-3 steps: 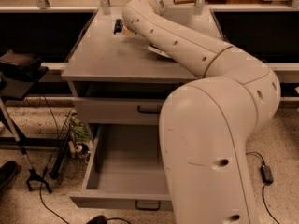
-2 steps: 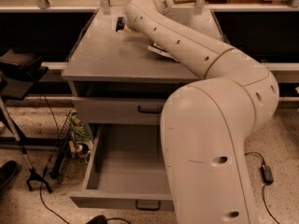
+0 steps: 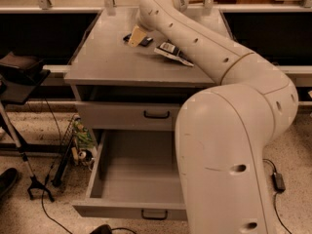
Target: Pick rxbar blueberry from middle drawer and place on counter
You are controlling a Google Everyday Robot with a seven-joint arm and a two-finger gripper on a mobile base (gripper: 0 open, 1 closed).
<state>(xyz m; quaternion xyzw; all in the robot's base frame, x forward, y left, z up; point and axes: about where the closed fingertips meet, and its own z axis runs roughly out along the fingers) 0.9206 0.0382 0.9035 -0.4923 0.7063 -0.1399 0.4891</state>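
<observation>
Over on the left a black stand [image 3: 19, 72] sits by the cabinet, with cables [image 3: 48, 199] trailing across the speckled floor below it. Moving in, the counter [image 3: 102, 65] spreads out flat and grey; under it the upper drawer [image 3: 117, 115] is closed, and the middle drawer [image 3: 131, 179] is pulled well out with its grey floor showing and its small black handle at the front edge. Up on the counter's far half the gripper [image 3: 137, 36] is down close to the surface, and right at its tan tip lies the rxbar blueberry [image 3: 145, 41], small, dark and flat on the counter, not in the drawer. Whether the gripper is spread, closed or gripping the bar, I cannot tell from here. Just to the right a crinkled navy-and-white snack bag [image 3: 171, 52] lies beside the bar, partly tucked under the arm [image 3: 214, 52], which sweeps down to the bulky cream base [image 3: 224, 169] filling the lower right. On the floor at far right is a black power brick [image 3: 279, 182].
</observation>
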